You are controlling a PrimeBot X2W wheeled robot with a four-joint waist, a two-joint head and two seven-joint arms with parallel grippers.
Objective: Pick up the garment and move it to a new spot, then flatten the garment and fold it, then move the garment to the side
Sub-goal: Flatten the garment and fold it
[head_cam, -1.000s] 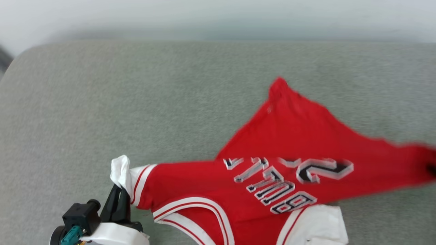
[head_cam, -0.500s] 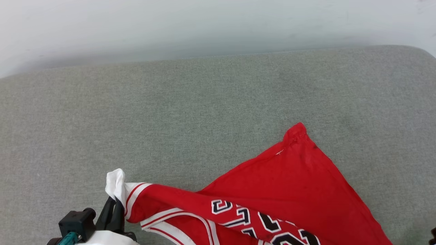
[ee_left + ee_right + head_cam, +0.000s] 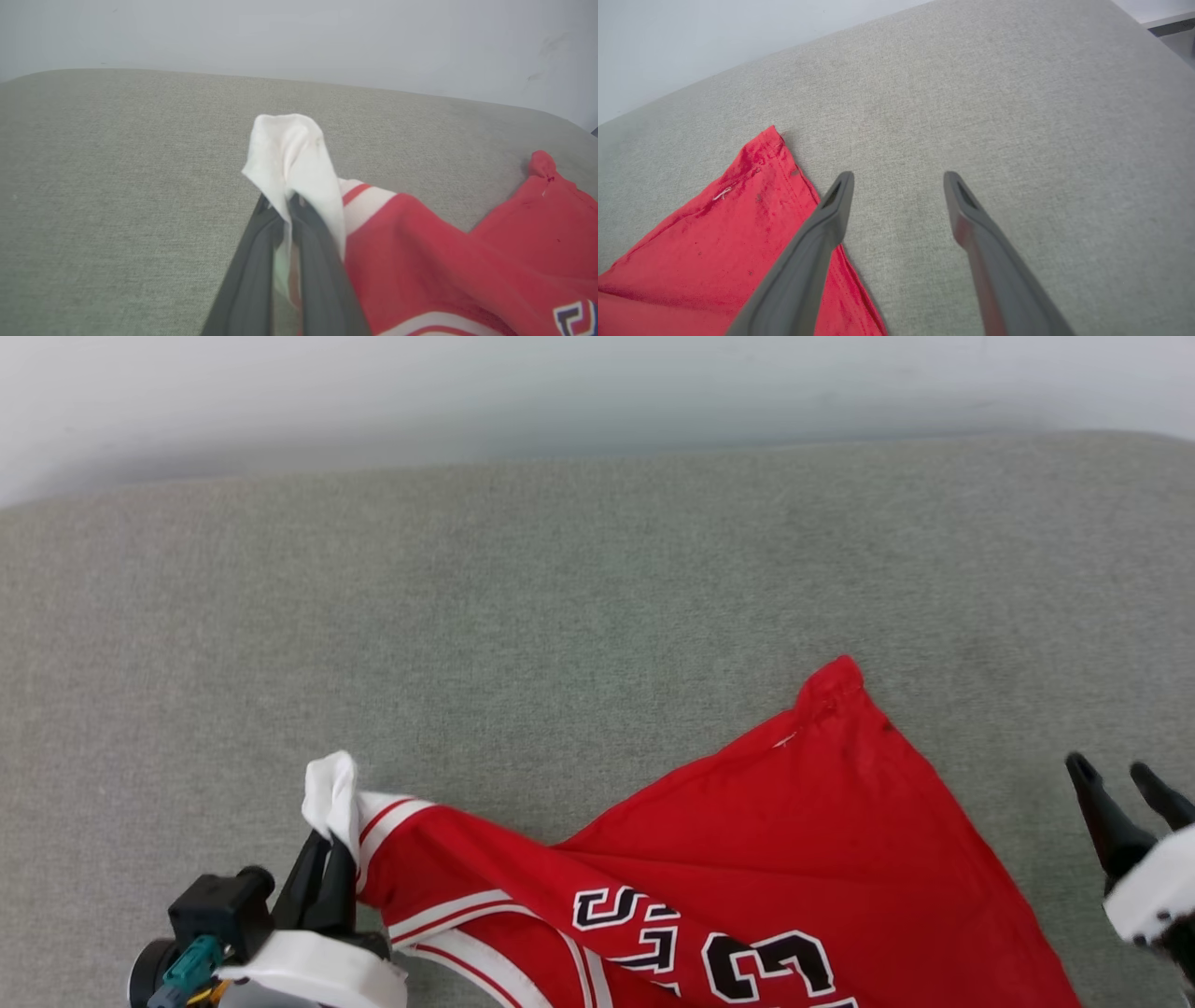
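The red jersey [image 3: 794, 859] lies on the grey upholstered surface [image 3: 560, 616], its long axis running left to right. The left end effector [image 3: 325, 854] pinches its white sleeve [image 3: 329, 793]. The right end effector [image 3: 1111, 771], spread and empty, is just right of the jersey's free red edge, so it is the nearer arm.

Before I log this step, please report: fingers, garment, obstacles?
Left fingers shut on white sleeve. Right fingers open, empty. Garment draped on grey cushion. No obstacle.
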